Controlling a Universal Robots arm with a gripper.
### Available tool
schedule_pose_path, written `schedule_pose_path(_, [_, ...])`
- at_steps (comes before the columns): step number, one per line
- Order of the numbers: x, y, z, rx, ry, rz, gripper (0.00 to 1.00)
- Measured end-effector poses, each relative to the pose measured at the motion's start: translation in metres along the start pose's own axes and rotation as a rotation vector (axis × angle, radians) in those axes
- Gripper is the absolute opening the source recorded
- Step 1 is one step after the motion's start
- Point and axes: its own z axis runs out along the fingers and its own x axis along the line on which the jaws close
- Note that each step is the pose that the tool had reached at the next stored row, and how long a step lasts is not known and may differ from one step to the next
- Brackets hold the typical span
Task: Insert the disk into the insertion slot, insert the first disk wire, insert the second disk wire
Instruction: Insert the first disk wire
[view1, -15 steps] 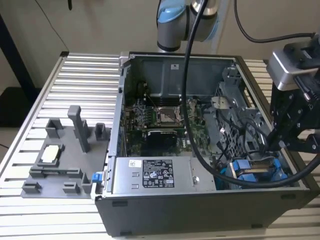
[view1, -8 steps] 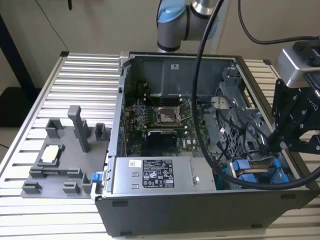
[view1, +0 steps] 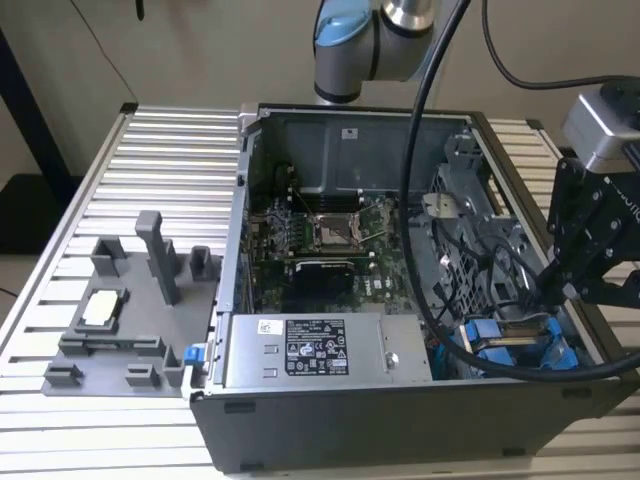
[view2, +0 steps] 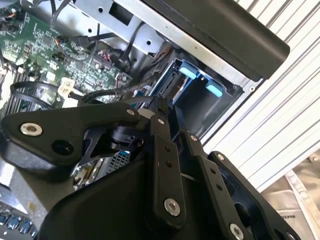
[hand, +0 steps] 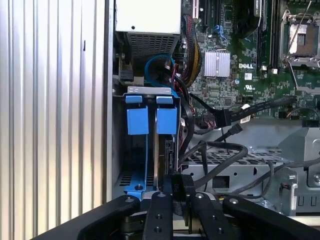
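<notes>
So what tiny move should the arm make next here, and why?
Probably ease the gripper slightly toward the disk: the disk already stands in the insertion slot, and a black connector at the gripper's tip looks just short of its edge.

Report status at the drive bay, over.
Gripper at slot mouth. Disk looks seated in slot. Black cables crowd alongside.

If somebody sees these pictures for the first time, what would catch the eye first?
The open PC case on the slatted metal table draws the eye first, with its green motherboard in the middle. Next comes the black claw, hanging over the bright blue parts of the insertion slot at the case's corner on the exterior view's right.
</notes>
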Motion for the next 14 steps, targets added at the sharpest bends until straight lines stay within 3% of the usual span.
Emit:
schedule_pose_path(9, [0.0002,-0.0002,0.0014,0.0000,-0.0007,0.000,0.19])
schedule_pose_path(12, [0.0003,-0.0008,0.0042,0.0001,-0.0051,0.001,0.19])
schedule_pose_path(14, [0.0006,-0.0016,0.0058,0.0004,-0.0133,0.002,0.19])
